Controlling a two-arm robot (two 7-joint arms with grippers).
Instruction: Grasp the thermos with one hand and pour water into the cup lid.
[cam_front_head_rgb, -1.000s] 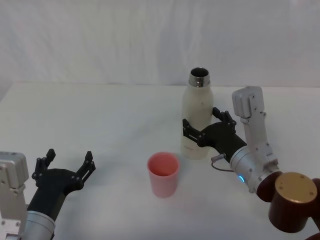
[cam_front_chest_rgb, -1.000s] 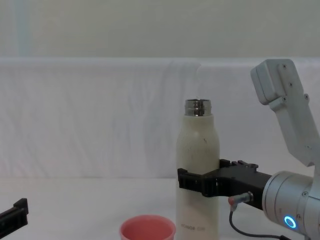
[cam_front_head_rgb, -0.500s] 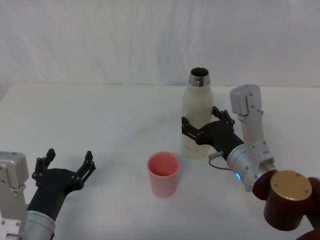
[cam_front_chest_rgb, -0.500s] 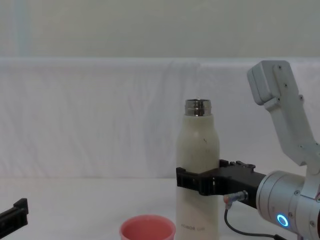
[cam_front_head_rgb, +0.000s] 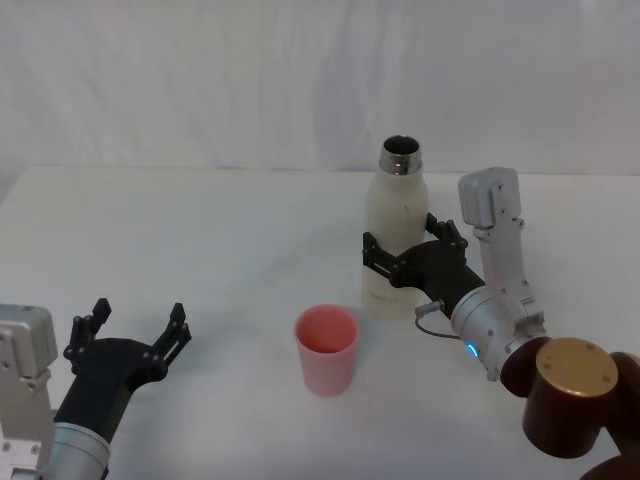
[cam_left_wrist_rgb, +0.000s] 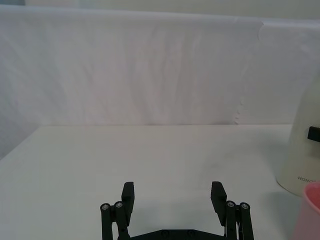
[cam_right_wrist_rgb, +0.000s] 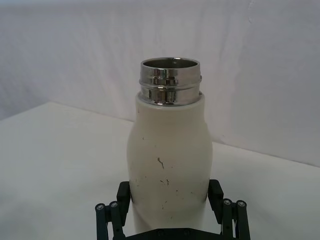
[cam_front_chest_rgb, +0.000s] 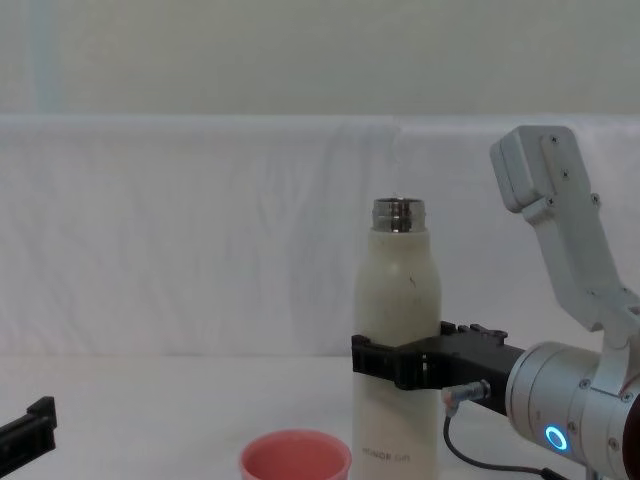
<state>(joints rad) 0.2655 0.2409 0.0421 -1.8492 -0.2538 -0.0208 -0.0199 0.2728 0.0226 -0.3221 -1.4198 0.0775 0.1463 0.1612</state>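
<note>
Slightly further forward than a second ago, the right gripper (cam_front_head_rgb: 400, 262) is now seated deeper around the thermos (cam_front_head_rgb: 397, 232), and its silver-grey arm (cam_front_head_rgb: 497, 300) is seen shifted a little toward the bottle in both the head and chest views. No change of place is noted for the thermos: it is upright on the table (cam_front_head_rgb: 230, 230), steel neck open at the top, apparently not yet lifted, though its base is cut off at the lower edge of the chest view. Jaws of the right gripper are set on either side of the lower body, just above the grey lettering, and are seen against the cream wall in the right wrist view; they are still open, not yet pinching the thermos.

The cup lid (cam_front_head_rgb: 326, 348) is unmoved, upright on the table just in front of the thermos and to its left, apart from it, mouth up.

The left gripper (cam_front_head_rgb: 133, 330) is parked at the near left of the table, jaws spread, nothing held, well apart from both items.

Meaning for the task: the reach is judged complete and the grasp step still to be closed. Lift, a carry over the pink rim and a tilt are all left to be done. Slip of the smooth body is judged the main risk once tilted
</note>
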